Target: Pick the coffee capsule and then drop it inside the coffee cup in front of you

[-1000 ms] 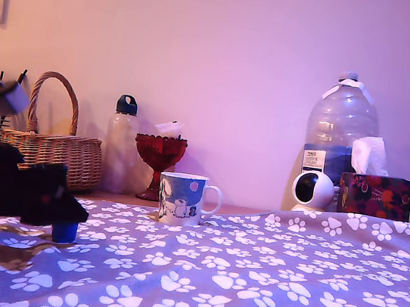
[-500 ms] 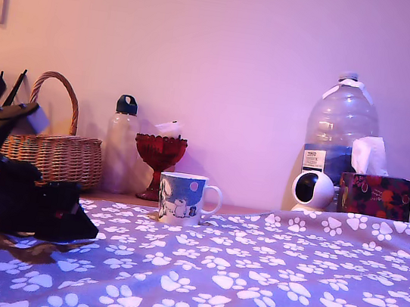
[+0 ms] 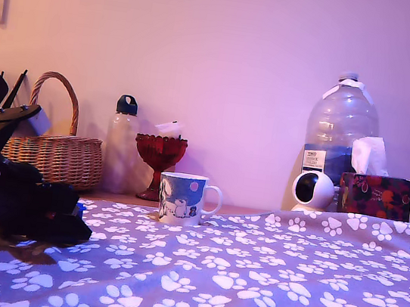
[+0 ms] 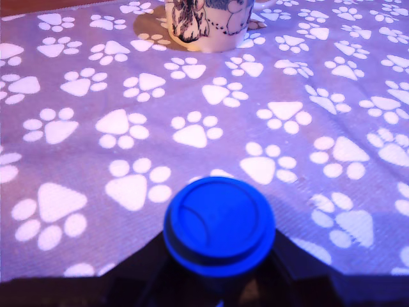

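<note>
The small dark blue plastic coffee capsule (image 4: 219,225) sits between the black jaws, which appear closed on it, low over the paw-print cloth; the white cartoon-printed ceramic mug (image 4: 209,24) stands straight ahead.

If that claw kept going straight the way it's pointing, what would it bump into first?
Probably the coffee cup. The gripper, with the coffee capsule between its fingers, faces it across bare paw-print cloth, though the alignment is only roughly judged.

wicker basket (image 3: 56,154), red goblet (image 3: 160,155), water jug (image 3: 339,130), tissue box (image 3: 375,194) along wall.
</note>
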